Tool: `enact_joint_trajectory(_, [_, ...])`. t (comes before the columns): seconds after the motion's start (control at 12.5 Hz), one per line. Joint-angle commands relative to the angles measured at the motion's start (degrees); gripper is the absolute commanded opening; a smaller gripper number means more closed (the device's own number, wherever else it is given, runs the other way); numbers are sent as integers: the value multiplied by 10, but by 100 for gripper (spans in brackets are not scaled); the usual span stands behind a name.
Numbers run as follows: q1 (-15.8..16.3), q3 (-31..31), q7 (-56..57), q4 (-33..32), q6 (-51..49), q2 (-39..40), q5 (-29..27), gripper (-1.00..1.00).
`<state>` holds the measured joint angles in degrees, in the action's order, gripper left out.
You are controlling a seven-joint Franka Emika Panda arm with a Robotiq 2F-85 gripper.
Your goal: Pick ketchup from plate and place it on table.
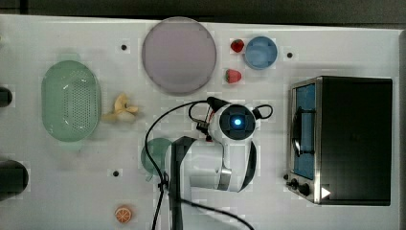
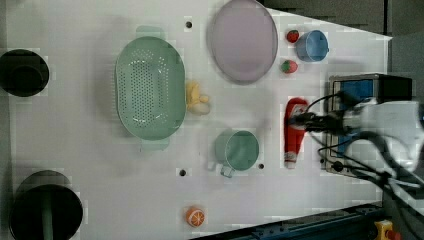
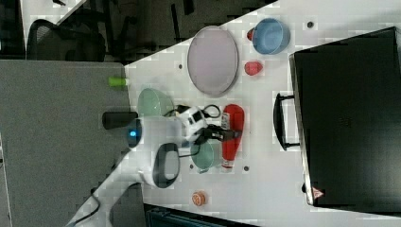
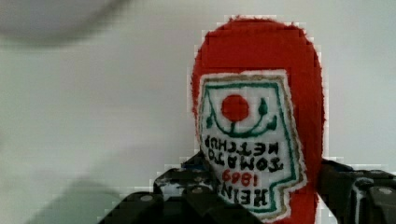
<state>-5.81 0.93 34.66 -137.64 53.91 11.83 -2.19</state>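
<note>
- While the plate [image 2: 243, 40] sits bare, the ketchup [image 2: 294, 131] is held in the gripper above the table [image 2: 90, 150], between the green cup [image 2: 237, 149] and the toaster oven [image 3: 347, 116].
- Gripper [image 4: 261, 193]: fingers [image 4: 187, 186] partly open, one either side of the bottle at its label.
- Contact shows in the wrist view, the grip holds the bottle up.
- Strawberries [image 1: 233, 75] lie beside the blue bowl [image 1: 261, 52].

We note: ketchup [image 4: 261, 70] red, white label w/ green border, red dot, dark lettering. Plate [image 1: 178, 55] pale lilac-grey. Table [image 1: 57, 191] white w/ dark screw holes. Basket [image 2: 149, 87] mint green, perforated. Bowl [image 1: 261, 52] blue. Strawberries [image 1: 233, 75] red.
</note>
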Motion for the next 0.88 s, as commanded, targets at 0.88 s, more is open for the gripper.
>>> enact_joint_trajectory(0.88, [2, 16, -45, 34, 72, -27, -9, 100])
